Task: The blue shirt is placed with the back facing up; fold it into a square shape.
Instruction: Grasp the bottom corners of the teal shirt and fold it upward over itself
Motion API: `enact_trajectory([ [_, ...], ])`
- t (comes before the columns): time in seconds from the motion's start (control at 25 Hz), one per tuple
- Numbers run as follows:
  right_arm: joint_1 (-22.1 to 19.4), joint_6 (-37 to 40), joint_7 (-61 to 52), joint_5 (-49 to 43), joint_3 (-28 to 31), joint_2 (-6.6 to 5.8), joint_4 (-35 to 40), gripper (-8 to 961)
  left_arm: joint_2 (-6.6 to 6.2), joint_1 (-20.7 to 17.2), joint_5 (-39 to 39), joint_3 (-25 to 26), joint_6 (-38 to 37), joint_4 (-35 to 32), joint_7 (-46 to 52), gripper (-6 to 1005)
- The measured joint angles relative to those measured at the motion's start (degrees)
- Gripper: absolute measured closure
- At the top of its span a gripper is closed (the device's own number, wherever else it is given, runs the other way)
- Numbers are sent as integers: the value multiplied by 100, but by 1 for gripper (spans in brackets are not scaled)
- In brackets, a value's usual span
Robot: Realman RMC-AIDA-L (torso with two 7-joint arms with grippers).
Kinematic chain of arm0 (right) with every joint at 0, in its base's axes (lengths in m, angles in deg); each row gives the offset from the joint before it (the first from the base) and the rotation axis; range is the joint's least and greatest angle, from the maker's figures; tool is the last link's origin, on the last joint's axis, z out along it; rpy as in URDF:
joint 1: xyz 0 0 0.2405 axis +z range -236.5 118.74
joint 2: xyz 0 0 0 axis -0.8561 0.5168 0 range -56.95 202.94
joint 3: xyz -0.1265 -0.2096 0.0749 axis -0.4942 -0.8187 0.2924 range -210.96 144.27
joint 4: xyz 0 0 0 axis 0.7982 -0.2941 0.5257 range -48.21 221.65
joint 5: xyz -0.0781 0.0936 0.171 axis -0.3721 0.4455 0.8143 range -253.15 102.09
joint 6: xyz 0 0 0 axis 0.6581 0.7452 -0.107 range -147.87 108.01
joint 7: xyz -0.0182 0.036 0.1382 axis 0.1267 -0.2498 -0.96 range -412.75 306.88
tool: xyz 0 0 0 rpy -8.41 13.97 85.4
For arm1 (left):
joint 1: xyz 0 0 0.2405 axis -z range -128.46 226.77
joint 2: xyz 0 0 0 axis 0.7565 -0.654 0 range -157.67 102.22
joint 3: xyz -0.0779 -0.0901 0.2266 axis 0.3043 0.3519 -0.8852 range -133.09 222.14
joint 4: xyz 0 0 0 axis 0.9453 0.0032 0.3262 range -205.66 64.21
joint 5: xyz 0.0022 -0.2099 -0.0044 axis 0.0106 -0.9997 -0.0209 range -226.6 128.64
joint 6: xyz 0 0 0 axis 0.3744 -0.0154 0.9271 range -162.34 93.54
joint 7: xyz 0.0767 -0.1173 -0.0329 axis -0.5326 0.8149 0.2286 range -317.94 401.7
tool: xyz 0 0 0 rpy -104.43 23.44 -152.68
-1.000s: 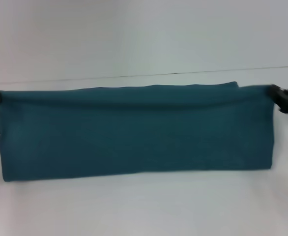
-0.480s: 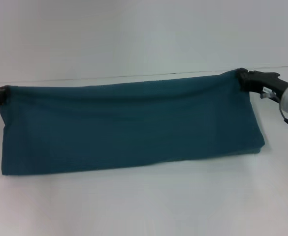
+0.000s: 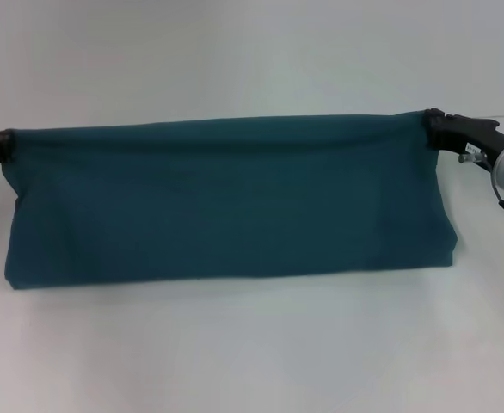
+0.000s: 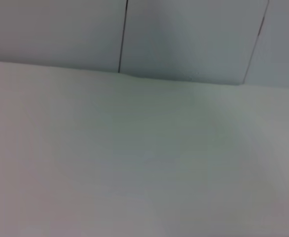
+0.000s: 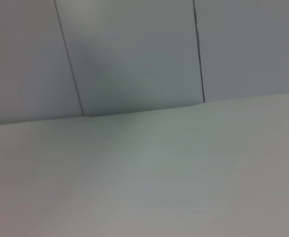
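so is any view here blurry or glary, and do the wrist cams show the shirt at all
Head view: soft, even light, no glare, a faint shadow under the blue shirt held by the left gripper and right gripper. Both wrist views: hazy, showing only the table and wall panels.

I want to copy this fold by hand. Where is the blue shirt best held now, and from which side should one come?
Hold the blue shirt at the two ends of its raised far edge, coming from outside each end, as the left gripper and right gripper do; the band hangs stretched between them, so it probably stays flat.

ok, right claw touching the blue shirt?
Touching. In the head view the right claw is pinched on the blue shirt's raised far corner, with no gap visible.
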Motion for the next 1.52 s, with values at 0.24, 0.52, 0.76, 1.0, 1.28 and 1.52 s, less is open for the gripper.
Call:
enact_trajectory([
  [0.24, 59, -67, 9, 5, -59, -8, 12, 886, 47, 101, 0, -183, 233, 20, -2, 986],
  [0.52, 75, -184, 17, 5, -231, 0, -37, 884, 117, 110, 0, -515, 573, 168, -10, 986],
  [0.76, 75, -255, 113, 5, -253, 0, -89, 882, 148, 133, 0, -618, 657, 175, -13, 985],
  [1.0, 53, -342, 136, 5, -300, 1, -133, 881, 226, 138, -7, -728, 850, 195, 25, 958],
  [1.28, 33, -379, 136, 5, -295, -27, -45, 666, 274, -65, -665, -717, 1083, -3, 5, 736],
  [1.52, -28, -259, 76, 5, -294, -75, -5, 402, 311, -405, -1156, -881, 840, -348, 14, 461],
])
